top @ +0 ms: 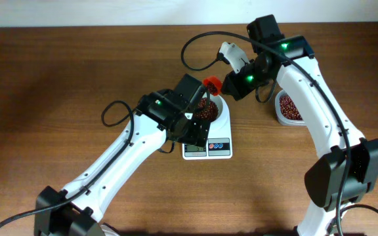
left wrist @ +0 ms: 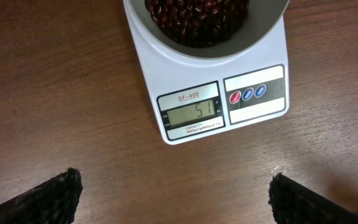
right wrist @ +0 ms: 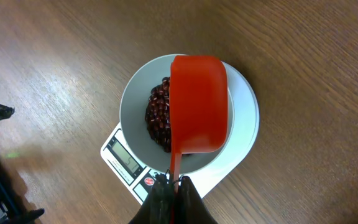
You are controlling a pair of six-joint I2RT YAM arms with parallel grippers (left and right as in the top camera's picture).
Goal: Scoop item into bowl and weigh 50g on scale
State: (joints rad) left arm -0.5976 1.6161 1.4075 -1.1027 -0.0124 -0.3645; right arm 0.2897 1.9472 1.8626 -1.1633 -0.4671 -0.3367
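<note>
The white bowl (right wrist: 135,99) sits on the white scale (left wrist: 253,106) and holds dark reddish-brown beans (right wrist: 157,118). The bowl (left wrist: 260,31) and beans (left wrist: 197,18) also show in the left wrist view, where the scale's display reads 51. My right gripper (right wrist: 174,182) is shut on the handle of a red scoop (right wrist: 197,102), held opening up above the bowl. In the overhead view the scoop (top: 210,83) hangs over the bowl (top: 216,105). My left gripper (left wrist: 173,186) is open and empty, above the table just in front of the scale (top: 207,147).
A clear plastic tub (top: 289,109) with more beans stands to the right of the scale, beside the right arm. The wooden table (top: 58,85) stretches to the left and front.
</note>
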